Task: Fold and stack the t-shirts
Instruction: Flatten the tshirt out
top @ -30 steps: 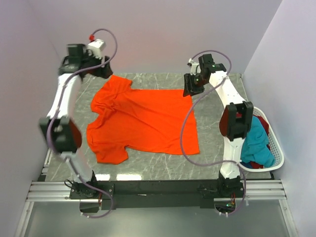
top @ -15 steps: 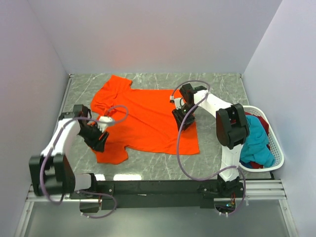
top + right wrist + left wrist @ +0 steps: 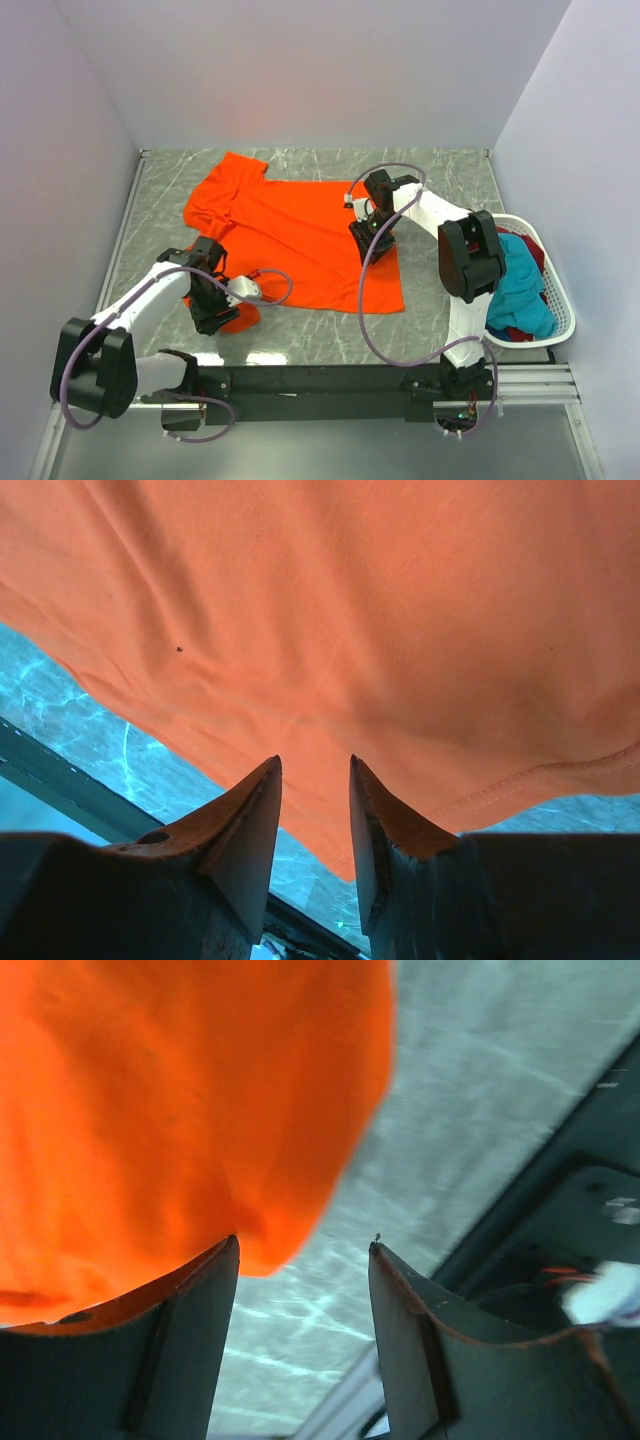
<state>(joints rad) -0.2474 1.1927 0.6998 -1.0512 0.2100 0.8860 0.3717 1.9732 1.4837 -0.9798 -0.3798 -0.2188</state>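
A bright orange t-shirt [image 3: 290,235] lies spread flat on the grey marble table [image 3: 440,290]. My left gripper [image 3: 214,312] is low over the shirt's near-left sleeve. In the left wrist view the gripper [image 3: 303,1244] is open, the sleeve's rounded edge [image 3: 180,1120] lies just past the left finger, and bare table shows between the fingers. My right gripper [image 3: 371,243] hovers over the shirt's right side. In the right wrist view the gripper [image 3: 315,762] is open by a narrow gap over orange cloth [image 3: 360,610], with nothing between the fingers.
A white plastic basket [image 3: 562,300] stands at the table's right edge, holding a teal shirt [image 3: 522,295] and dark red cloth [image 3: 532,252]. Walls close in the left, back and right sides. A black rail [image 3: 320,382] runs along the near edge.
The left arm swung from the back-left corner down to the near-left sleeve. The right arm dropped from the back right onto the shirt's right side, then stayed still.
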